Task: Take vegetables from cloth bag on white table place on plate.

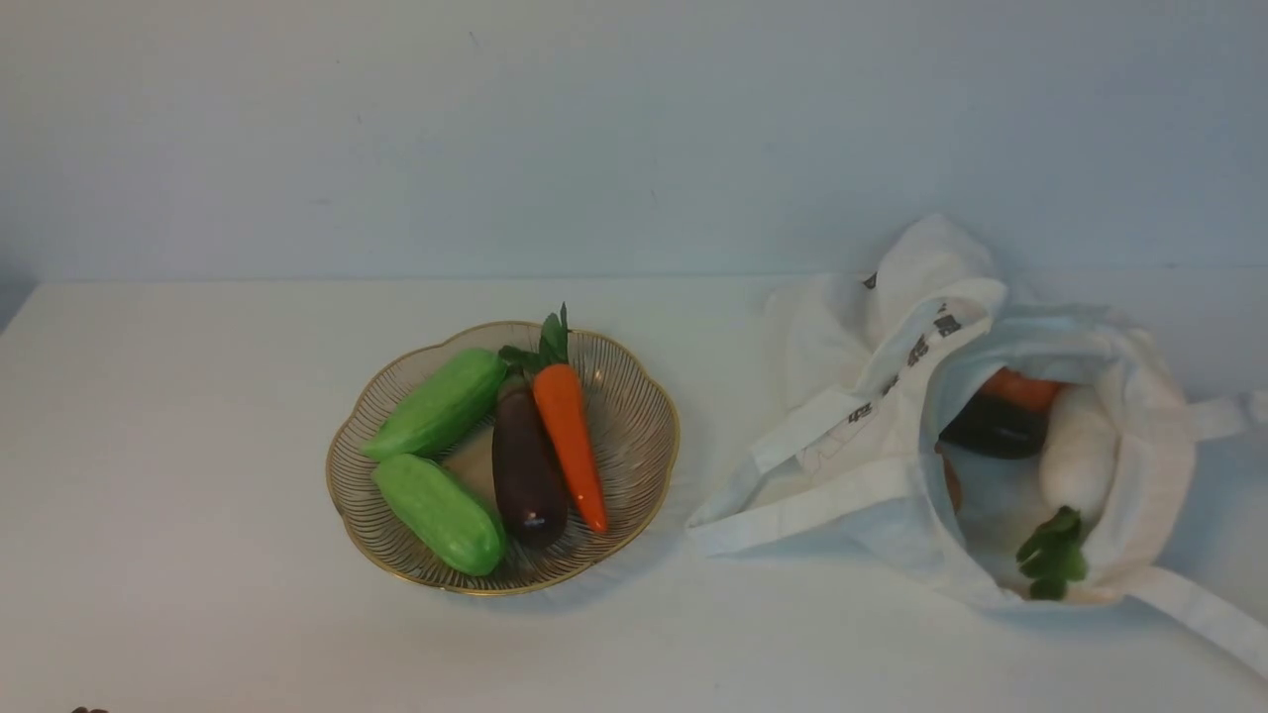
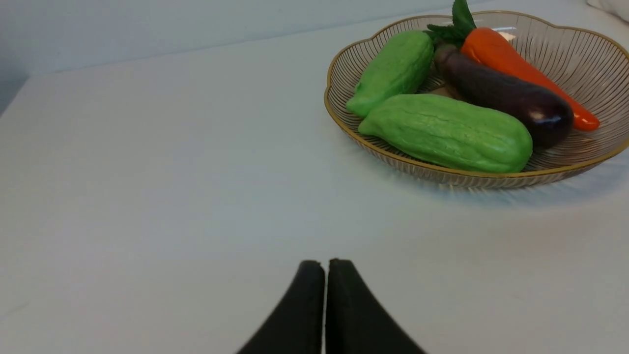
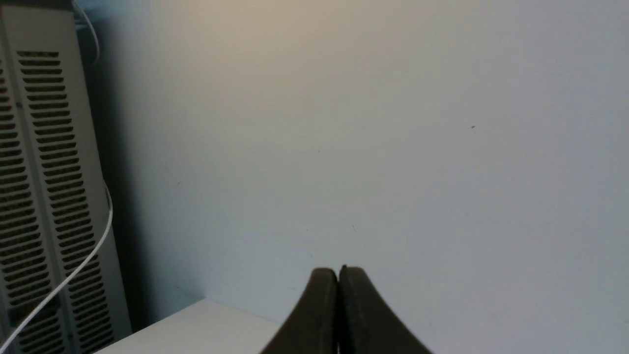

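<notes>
From the right pincer first: fingertips together, with nothing between them; aimed at the wall, with no vegetable or bag in that wrist view. Left pincer likewise closed and unladen, over the bench, well apart from the plate ahead.

Farther out, on the robot's right side of the bench, the cloth bag, mouth gaping. Inside, white radish with green leaves near the lower lip; behind, a dark vegetable, too shadowed to name, and an orange one. On the plate already: two green cucumbers, a purple eggplant and an orange carrot.

Probably between transfers, part of the load delivered and more to fetch. Next, likely: bring the right pincer round to the bag's mouth, spread the fingers, grip the radish across its body and draw it out without snagging the rim or straps. Then on to the plate's freer side, beside the carrot.
</notes>
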Controlling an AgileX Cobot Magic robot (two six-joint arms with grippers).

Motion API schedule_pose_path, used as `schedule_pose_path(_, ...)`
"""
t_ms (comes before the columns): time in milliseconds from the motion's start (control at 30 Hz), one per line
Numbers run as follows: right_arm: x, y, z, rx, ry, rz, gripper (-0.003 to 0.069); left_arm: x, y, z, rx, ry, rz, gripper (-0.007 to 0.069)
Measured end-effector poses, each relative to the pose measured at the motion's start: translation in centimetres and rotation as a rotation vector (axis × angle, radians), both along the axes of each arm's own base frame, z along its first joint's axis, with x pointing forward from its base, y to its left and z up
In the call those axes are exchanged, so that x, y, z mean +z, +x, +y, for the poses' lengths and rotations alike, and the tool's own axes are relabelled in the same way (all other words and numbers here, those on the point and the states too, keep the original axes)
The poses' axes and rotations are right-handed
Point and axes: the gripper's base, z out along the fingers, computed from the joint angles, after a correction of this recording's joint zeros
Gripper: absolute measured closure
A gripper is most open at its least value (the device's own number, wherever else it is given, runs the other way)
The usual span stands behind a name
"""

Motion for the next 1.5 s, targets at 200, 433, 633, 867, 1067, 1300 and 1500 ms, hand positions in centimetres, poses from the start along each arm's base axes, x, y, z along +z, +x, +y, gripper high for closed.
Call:
schedule_pose_path(200,0.0,-0.2,0.3,0.031,-0.029,-0.029,0.0673,0.0,0.0,0.0,0.000,0.000,0.000,0.0633)
schedule_pose_path(433,-0.5,-0.2,0.2,0.010,-0.039,-0.031,0.0673,0.0,0.0,0.0,-0.001,0.000,0.000,0.0633)
schedule_pose_path(633,-3.4,0.6,-0.2,-0.223,-0.081,0.016,0.0673,0.0,0.0,0.0,-0.001,0.000,0.000,0.0633)
schedule_pose_path(867,-11.0,2.6,-1.3,-0.553,-0.207,0.195,0.0673,0.0,0.0,0.0,-0.001,0.000,0.000,0.0633)
schedule_pose_path(1067,-17.2,2.6,-1.8,-0.631,-0.239,0.306,0.0673,0.0,0.0,0.0,-0.001,0.000,0.000,0.0633)
schedule_pose_path(1300,-19.3,2.6,-1.9,-0.628,-0.246,0.375,0.0673,0.0,0.0,0.0,-0.002,0.000,0.000,0.0633)
schedule_pose_path(1500,-19.3,2.6,-1.9,-0.628,-0.246,0.375,0.0673,0.0,0.0,0.0,-0.002,0.000,0.000,0.0633)
